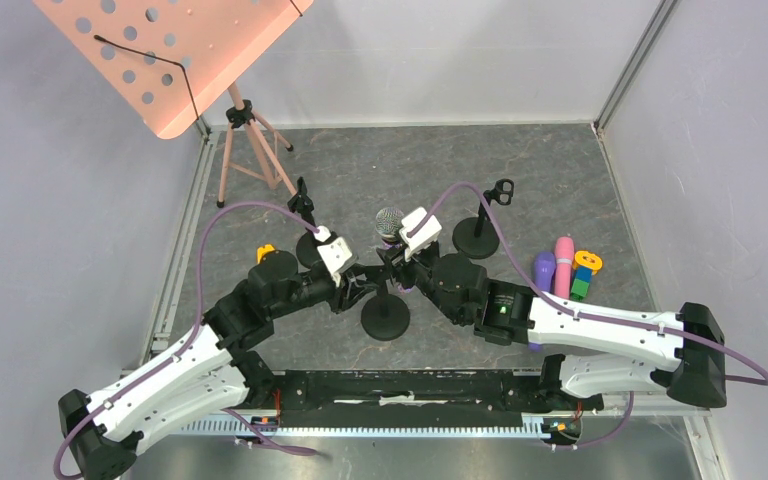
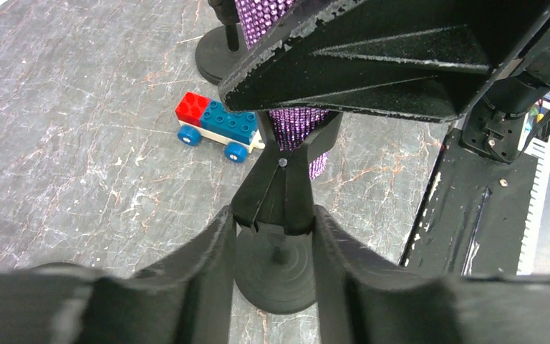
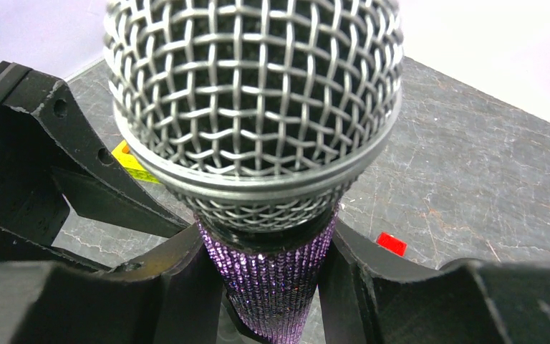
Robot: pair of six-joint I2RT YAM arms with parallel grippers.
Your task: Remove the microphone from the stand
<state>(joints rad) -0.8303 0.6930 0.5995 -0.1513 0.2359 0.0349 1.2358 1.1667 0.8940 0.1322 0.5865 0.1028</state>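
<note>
The grey surface is the biggest thing, and a pink music stand is at its far left corner. The left arm and the right arm reach in from the near edge and meet in the middle. There the stand sits on its round black foot. The mic is in the stand's clip, with its wire-mesh head on top and its sparkly purple body going down into the clip. The right pincer is closed partway on the mic, with one finger pressed to each side of the purple body just under the head. The left pincer is lower down. It is closed partway on the stand, and its fingers hug the black clip under the mic. A little toy car made of red and blue blocks sits on the surface near the stand.
</note>
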